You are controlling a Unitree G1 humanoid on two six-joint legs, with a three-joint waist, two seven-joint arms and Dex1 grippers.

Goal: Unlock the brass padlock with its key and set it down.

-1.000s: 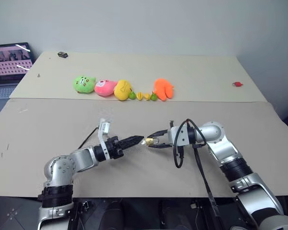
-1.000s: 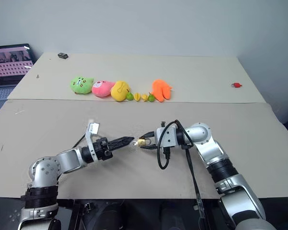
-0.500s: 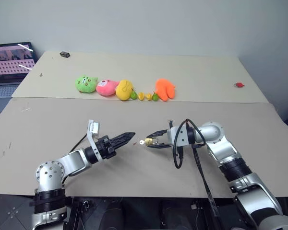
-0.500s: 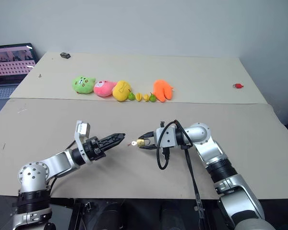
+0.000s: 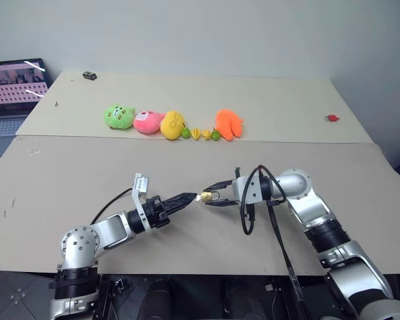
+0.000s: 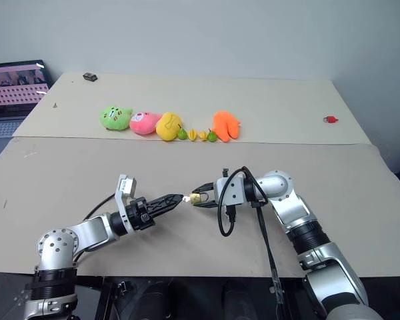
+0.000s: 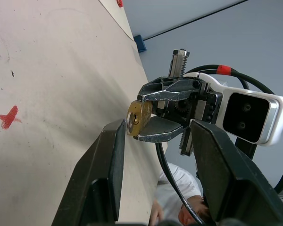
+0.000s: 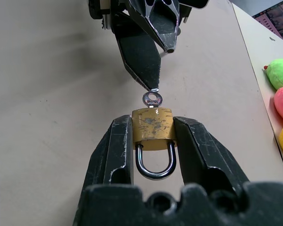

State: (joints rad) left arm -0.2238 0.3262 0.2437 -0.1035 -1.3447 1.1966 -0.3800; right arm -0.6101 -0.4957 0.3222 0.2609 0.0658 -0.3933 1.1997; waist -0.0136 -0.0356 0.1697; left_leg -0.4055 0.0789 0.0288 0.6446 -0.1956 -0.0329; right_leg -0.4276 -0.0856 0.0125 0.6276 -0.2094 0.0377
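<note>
The brass padlock (image 8: 152, 122) hangs a little above the tan table (image 5: 67, 173), with my right gripper (image 8: 152, 126) shut on its sides and its silvery shackle pointing back toward the wrist. The key (image 8: 152, 100) sits in the lock's underside, its round silver head sticking out toward my left gripper (image 5: 192, 198). That gripper comes in level from the left. Its fingers (image 7: 111, 174) stand apart, and one fingertip (image 8: 151, 84) touches the edge of the key head without pinching it.
A row of plush toys (image 5: 170, 123) and small toy fruits lies on the far table. A laptop (image 5: 13, 83) stands at the far left, a small dark object (image 5: 89, 75) to the right of it, a red item (image 5: 331, 118) far right. A black cable (image 5: 248, 213) loops off the right wrist.
The left gripper drew back from the key half a second ago and has come forward again until its tip reaches the key head. The right gripper kept still with the padlock.
</note>
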